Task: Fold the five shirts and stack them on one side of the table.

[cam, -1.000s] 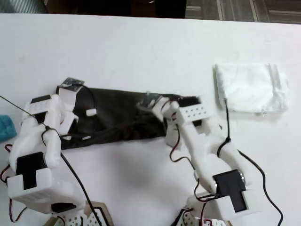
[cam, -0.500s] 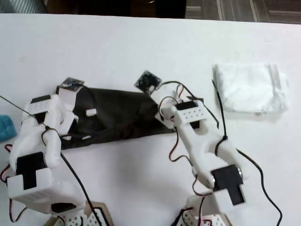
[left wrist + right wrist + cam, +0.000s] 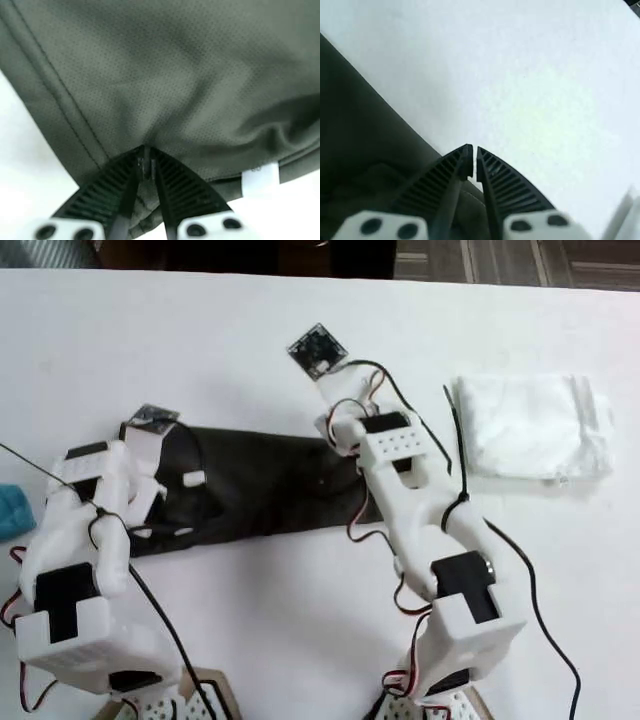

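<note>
Anchoring the dark shirt (image 3: 265, 490) on the table (image 3: 300, 330), likely for a fold, L hand (image 3: 146, 161) grips its 9 o'clock edge; R hand (image 3: 470, 157) hangs clenched, empty, at 3 o'clock; folded white shirt (image 3: 535, 427) parked at 2.

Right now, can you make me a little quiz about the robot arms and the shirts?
1. True or false: the white shirt lies folded on the table.
2. What is the left gripper pinching? A: the dark shirt. B: the white shirt. C: nothing.
3. Fill in the gap: the right gripper has its fingers ____ (open or shut).
Key: 1 true; 2 A; 3 shut.
</note>
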You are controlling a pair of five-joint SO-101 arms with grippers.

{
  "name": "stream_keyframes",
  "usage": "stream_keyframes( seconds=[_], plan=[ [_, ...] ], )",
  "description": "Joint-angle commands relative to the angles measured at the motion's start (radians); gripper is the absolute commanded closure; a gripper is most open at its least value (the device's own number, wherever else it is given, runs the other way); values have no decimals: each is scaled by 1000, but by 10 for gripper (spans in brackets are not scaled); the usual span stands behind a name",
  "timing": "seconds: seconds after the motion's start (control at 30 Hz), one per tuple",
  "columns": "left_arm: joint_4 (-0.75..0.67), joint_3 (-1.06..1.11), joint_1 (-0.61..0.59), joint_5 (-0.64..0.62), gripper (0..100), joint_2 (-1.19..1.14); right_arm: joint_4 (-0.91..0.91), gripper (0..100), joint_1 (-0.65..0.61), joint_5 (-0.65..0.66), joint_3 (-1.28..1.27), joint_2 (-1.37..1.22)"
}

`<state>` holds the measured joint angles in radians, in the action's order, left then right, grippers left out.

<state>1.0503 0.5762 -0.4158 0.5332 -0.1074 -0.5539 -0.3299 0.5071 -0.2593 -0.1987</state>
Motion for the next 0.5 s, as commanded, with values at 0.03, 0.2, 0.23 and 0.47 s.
stream_keyframes(
  seconds=[0.03, 0.2, 0.23, 0.47],
  plan=[
    [-23, 4, -29, 6, 973, 0, -134, 978, -5, 0, 94, 18],
    [-23, 4, -29, 6, 973, 0, -481, 978, 58, 3, 173, 110],
    [-23, 4, -29, 6, 973, 0, -530, 978, 74, 3, 178, 120],
    [-23, 2, -29, 6, 973, 0, -760, 978, 153, 163, 175, 125]
  ],
)
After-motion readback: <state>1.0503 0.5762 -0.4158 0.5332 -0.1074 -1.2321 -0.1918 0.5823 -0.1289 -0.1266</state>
